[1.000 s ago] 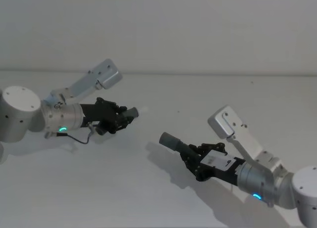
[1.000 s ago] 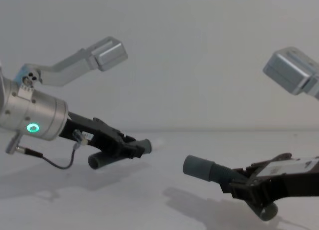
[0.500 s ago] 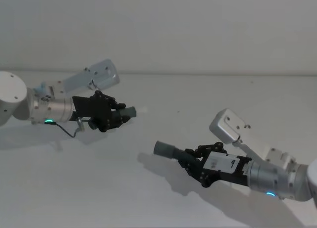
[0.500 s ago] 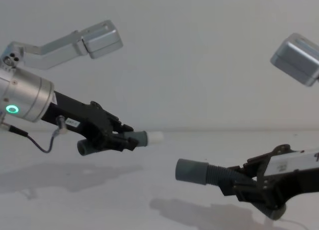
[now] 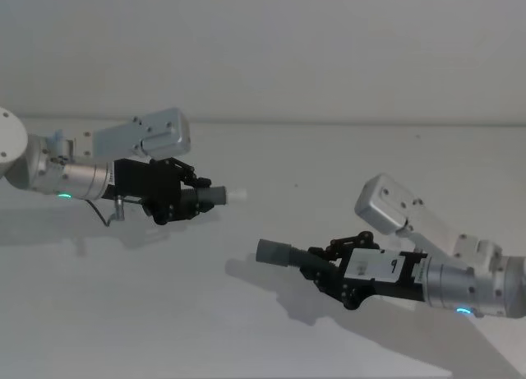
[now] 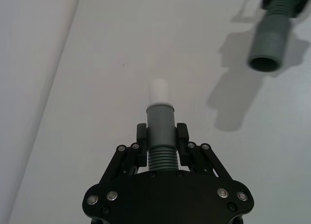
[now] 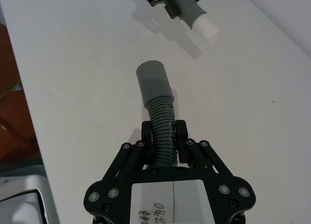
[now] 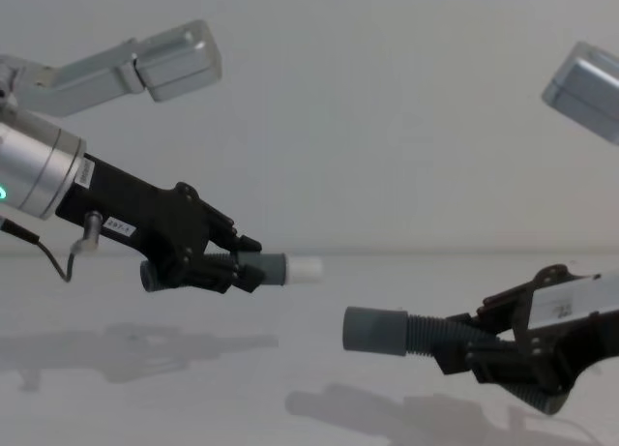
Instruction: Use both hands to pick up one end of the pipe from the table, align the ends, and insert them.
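I had the left end effector [image 8: 244,264] pinching the short pipe piece [image 8: 271,269], the right end effector [image 8: 462,341] pinching the ribbed piece [image 8: 397,332]; the white tip [image 8: 307,268] and socket [image 8: 373,330] were apart above the table [image 5: 329,165].

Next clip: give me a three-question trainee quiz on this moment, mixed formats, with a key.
1. True or false: the white tip already sits inside the socket end.
2. Which gripper holds the ribbed piece? A left gripper B right gripper
3. Fill in: both pieces are held above the ___.

Key: 1 false, a gap separates them; 2 B; 3 table.
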